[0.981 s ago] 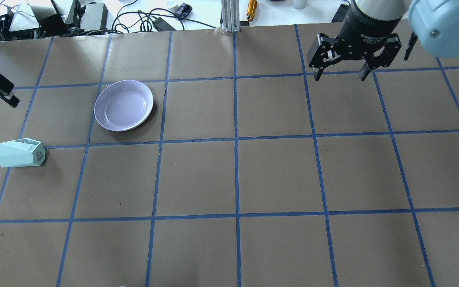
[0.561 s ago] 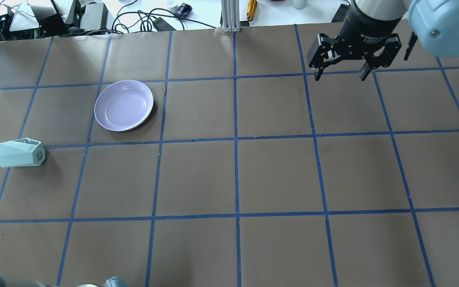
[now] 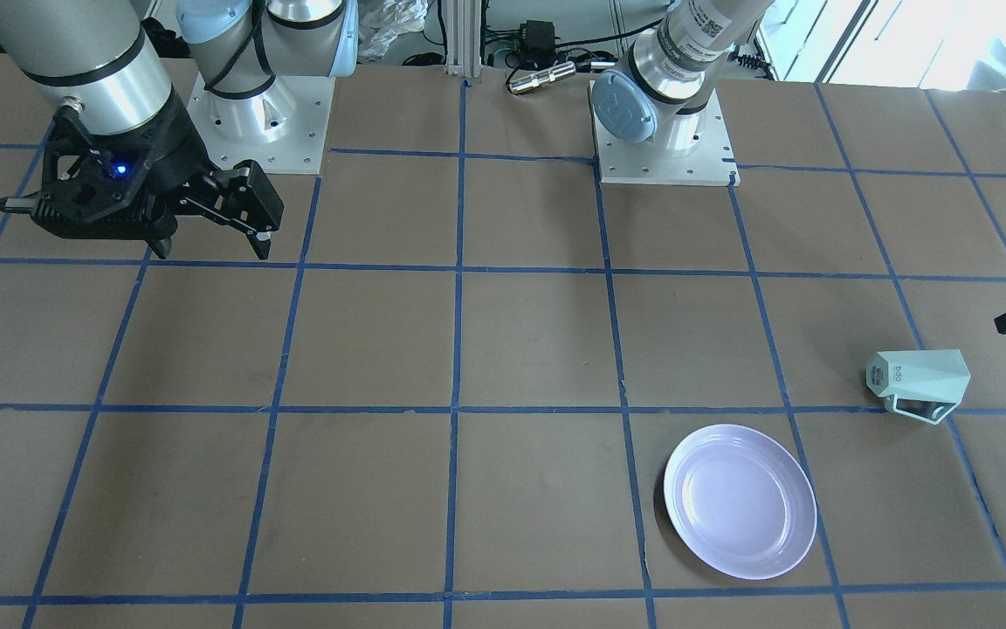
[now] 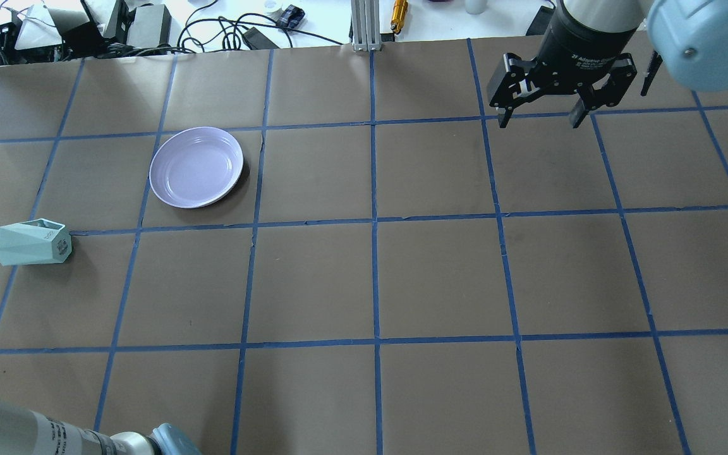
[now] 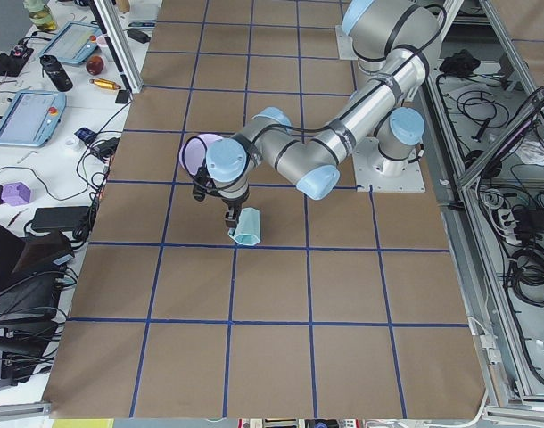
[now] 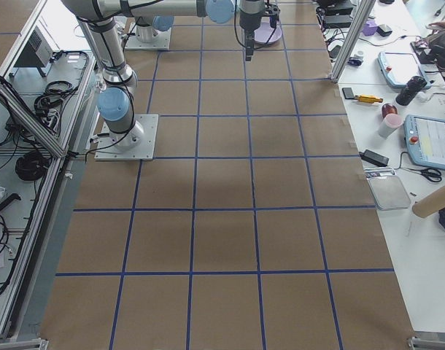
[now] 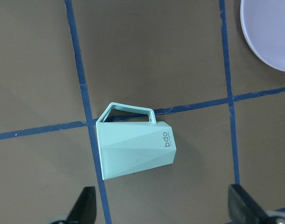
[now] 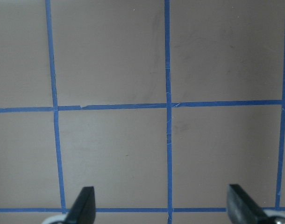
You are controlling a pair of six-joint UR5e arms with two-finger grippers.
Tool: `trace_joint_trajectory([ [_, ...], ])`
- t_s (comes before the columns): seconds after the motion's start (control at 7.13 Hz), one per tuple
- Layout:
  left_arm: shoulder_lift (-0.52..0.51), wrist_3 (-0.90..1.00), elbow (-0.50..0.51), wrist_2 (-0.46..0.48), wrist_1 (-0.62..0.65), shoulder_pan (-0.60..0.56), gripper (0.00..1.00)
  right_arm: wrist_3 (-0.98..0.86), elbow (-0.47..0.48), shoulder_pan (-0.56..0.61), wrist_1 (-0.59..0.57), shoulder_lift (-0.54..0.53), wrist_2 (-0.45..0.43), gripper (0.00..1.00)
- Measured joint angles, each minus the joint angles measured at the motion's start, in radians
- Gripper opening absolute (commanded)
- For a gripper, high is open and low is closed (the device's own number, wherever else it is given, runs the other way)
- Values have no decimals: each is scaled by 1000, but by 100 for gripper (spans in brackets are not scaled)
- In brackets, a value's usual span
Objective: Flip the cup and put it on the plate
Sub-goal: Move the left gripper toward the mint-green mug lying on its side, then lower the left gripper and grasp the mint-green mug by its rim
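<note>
Your cup (image 4: 31, 242) lies on its side on the table (image 4: 313, 278), at the robot's left end, near the plate (image 4: 196, 167) but not touching it. The overhead view shows the narrower base, with its dark mark, pointing toward the table's middle. The front-facing view shows the handle on the side nearest that camera. The left wrist view adds what neither gives: the handle rests over a blue tape line (image 7: 39, 128), and an edge of the plate shows at the top right.

The left gripper (image 7: 164, 207) is hard to read from the fixed cameras, since both the overhead and front-facing views show only a dark sliver at the frame edge. Its wrist view settles it: the two fingertips stand wide apart and hold nothing, with the cup ahead of them. The left side view puts this gripper just beside the cup, but you cannot tell there whether they touch.

The right gripper (image 4: 539, 120) hangs over the table's right part, well apart from cup and plate. Its fingers are spread wide and empty, and its own wrist view confirms this.
</note>
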Motion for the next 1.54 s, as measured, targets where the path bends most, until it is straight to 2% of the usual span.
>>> trace_joint_trajectory([
  [0.42, -130, 64, 89, -63, -77, 65, 100, 0, 0, 0, 0, 0, 0, 100],
  [0.98, -305, 165, 271, -154, -416, 124, 100, 0, 0, 0, 0, 0, 0, 100],
  [1.26, -379, 216, 322, -210, -563, 143, 100, 0, 0, 0, 0, 0, 0, 100],
  [1.54, -431, 267, 333, -250, -646, 152, 91, 0, 0, 0, 0, 0, 0, 100],
])
